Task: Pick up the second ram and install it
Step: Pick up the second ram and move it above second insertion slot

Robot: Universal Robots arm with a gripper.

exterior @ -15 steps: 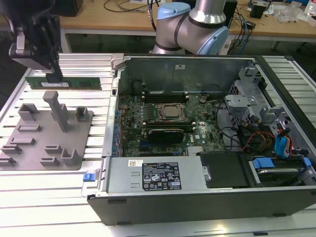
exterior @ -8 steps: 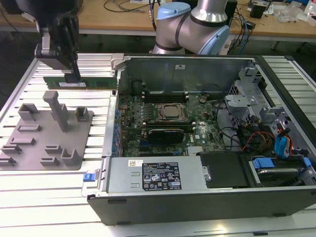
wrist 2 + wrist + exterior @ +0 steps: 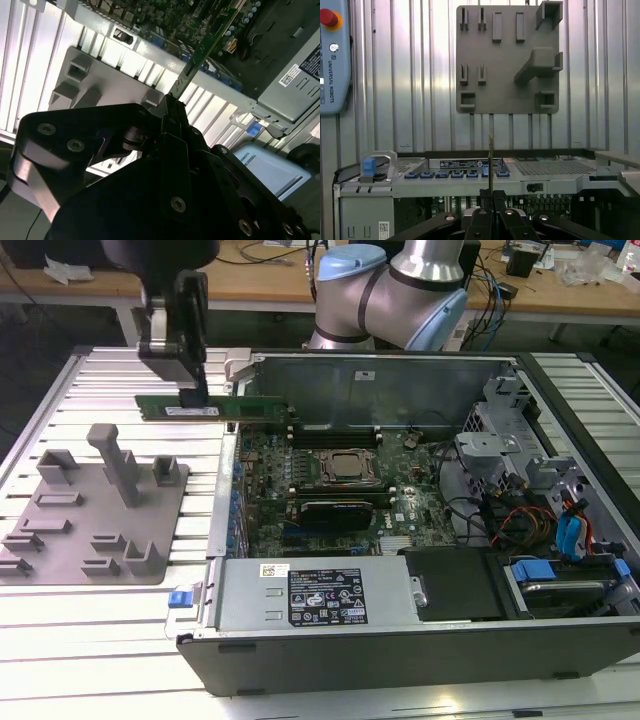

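Note:
The second ram [image 3: 245, 409] is a long green stick hanging level in the air over the case's wall at the exterior view's left. My gripper [image 3: 193, 390] is shut on it near its middle, with a white sticker [image 3: 190, 411] just below the fingers. In the second wrist view the ram [image 3: 207, 45] runs edge-on away from the gripper [image 3: 172, 102]. In the first wrist view the ram [image 3: 490, 162] is a thin upright line rising from the gripper [image 3: 490, 194] above the motherboard. The memory slots [image 3: 330, 436] lie beside the CPU socket [image 3: 350, 468].
The grey holder tray [image 3: 60, 540] lies on the slatted table at the exterior view's left, with an upright post [image 3: 118, 462]. The open computer case [image 3: 380, 370] holds the power supply [image 3: 320, 595], cables and blue drive clips [image 3: 570, 535]. A teach pendant [image 3: 332, 55] lies on the table.

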